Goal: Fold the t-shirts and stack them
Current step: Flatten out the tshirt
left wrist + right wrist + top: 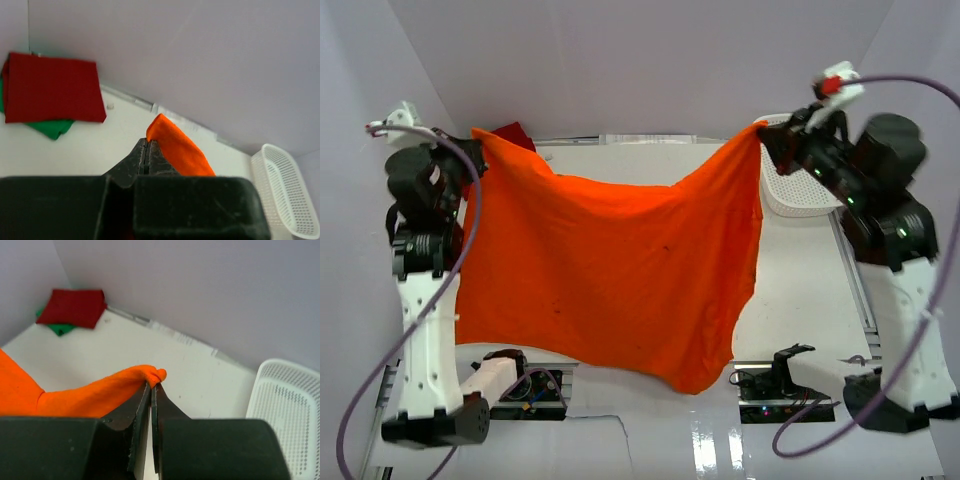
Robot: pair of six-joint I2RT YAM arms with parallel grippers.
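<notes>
In the top view, the orange t-shirt (610, 270) hangs in the air above the bench (800, 300), stretched between the two arms. The left claw (470, 150) pinches its upper left corner and the right claw (765, 135) pinches its upper right corner. The long axis of the shirt runs from left to right, and the top edge sags in the middle. The cloth falls down like a curtain. Its lowest point is at the near right side, close to the arm bases. Behind the left corner a small part of the red t-shirt (515, 133) shows. The white mesh basket (800, 195) is at the far right, partly behind the right claw.

In the left wrist view, the fingers are pressed together on a fold of orange cloth, which sticks out beyond the tips toward the back wall. The red t-shirt lies flat and folded in the far corner, on top of the green t-shirt (52, 127), which peeks out under its edge.

In the right wrist view, the fingers are also pressed together on a small bunch of orange cloth. From there the shirt runs away to the left. The red and green pile is far off in the corner, and the basket is just to the right.
</notes>
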